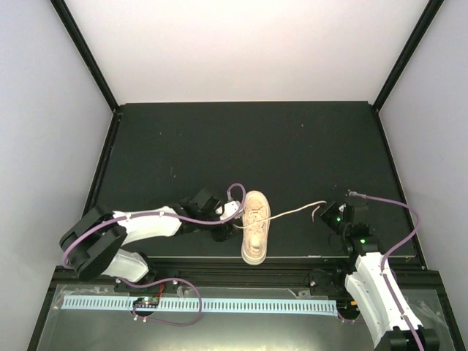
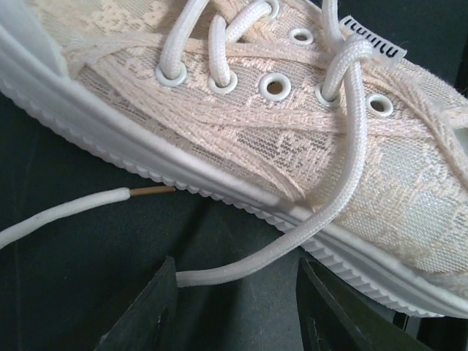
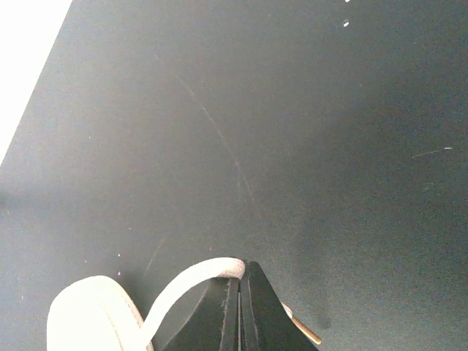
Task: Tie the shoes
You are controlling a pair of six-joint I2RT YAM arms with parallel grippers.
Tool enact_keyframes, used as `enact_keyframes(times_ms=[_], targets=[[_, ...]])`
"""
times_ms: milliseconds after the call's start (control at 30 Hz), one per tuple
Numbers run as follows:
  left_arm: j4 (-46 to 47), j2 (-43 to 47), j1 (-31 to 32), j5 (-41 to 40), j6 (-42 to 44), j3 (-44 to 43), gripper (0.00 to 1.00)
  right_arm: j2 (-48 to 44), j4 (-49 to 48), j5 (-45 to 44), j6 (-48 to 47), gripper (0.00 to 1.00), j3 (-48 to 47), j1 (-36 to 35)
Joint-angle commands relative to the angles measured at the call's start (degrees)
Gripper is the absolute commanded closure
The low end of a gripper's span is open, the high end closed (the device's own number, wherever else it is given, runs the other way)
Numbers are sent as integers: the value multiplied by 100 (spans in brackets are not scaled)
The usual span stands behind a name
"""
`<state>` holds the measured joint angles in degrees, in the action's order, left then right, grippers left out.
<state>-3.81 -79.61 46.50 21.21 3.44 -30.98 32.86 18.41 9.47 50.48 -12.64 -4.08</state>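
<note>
A beige-pink lace sneaker (image 1: 255,227) with a pale sole lies near the table's front edge, heel toward the arms. My left gripper (image 1: 232,221) sits close against its left side. In the left wrist view its jaws stand open, and an off-white lace (image 2: 322,219) hangs from an eyelet, over the sole (image 2: 219,194), into the gap beside the left finger (image 2: 150,303). A second lace end with a tan tip (image 2: 150,191) lies on the mat. My right gripper (image 3: 240,278) is shut on the other lace (image 3: 194,281), which stretches rightward from the shoe (image 1: 292,212).
The black mat (image 1: 241,146) covers the table between white walls. Black frame rails run along its left and right edges. The arm bases and a white cable strip (image 1: 197,303) sit below the front edge.
</note>
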Motion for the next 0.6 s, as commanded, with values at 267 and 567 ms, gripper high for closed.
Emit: enact_keyframes(times_ms=[267,567], targets=[[604,-279,307,-842,538,-250,49,168,-318,236,-20,98,-10,41],[628,-431,420,-942,787,-276,48,393,-511,380,4,98,47,43]])
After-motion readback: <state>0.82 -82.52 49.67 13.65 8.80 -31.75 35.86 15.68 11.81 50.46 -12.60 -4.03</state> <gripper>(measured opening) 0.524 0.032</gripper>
